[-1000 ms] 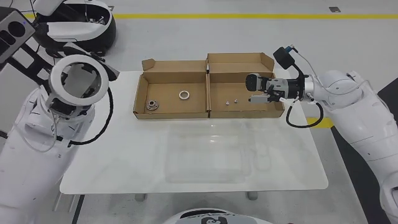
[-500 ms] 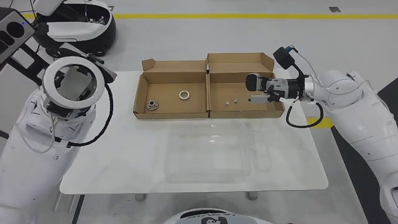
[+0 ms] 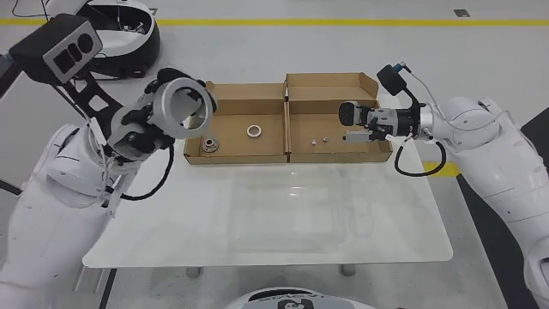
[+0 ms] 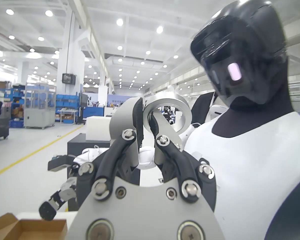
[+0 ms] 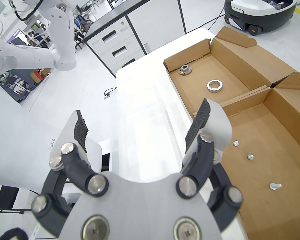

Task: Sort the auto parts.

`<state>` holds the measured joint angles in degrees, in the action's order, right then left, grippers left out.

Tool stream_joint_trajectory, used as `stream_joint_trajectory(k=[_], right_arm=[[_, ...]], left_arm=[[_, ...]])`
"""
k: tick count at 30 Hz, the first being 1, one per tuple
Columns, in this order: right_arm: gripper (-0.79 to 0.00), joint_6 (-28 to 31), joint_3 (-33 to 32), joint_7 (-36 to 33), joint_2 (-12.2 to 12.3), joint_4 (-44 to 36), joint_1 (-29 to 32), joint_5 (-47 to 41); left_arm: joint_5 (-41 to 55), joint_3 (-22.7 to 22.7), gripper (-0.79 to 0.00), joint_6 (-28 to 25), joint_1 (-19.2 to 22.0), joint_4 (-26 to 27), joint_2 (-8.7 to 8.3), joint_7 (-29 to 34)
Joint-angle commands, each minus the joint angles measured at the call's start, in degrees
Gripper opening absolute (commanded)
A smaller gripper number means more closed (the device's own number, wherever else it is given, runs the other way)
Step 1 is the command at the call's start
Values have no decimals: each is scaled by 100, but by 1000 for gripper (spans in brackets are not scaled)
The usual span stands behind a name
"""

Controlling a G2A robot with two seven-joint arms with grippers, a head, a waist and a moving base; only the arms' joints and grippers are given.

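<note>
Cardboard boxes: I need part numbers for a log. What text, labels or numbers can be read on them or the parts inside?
None. The ring's box and the fasteners' box are plain; the ring, flanged hub and fasteners show no legible marking.

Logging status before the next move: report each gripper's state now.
Left gripper: shut on a metal ring.
Right gripper: open, holding nothing.
</note>
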<state>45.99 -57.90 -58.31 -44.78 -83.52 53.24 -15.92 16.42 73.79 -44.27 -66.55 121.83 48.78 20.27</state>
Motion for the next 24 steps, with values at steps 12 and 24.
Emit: stream_joint_trajectory(k=[12,24], right_arm=[[0,0,0,0,0,0,0,0],[0,0,0,0,0,0,0,0]], left_arm=[[-913,-851,-785,1948,481,-267,242,-205],[-2287,-1587,-785,3390,1600,-1118,428,1271]])
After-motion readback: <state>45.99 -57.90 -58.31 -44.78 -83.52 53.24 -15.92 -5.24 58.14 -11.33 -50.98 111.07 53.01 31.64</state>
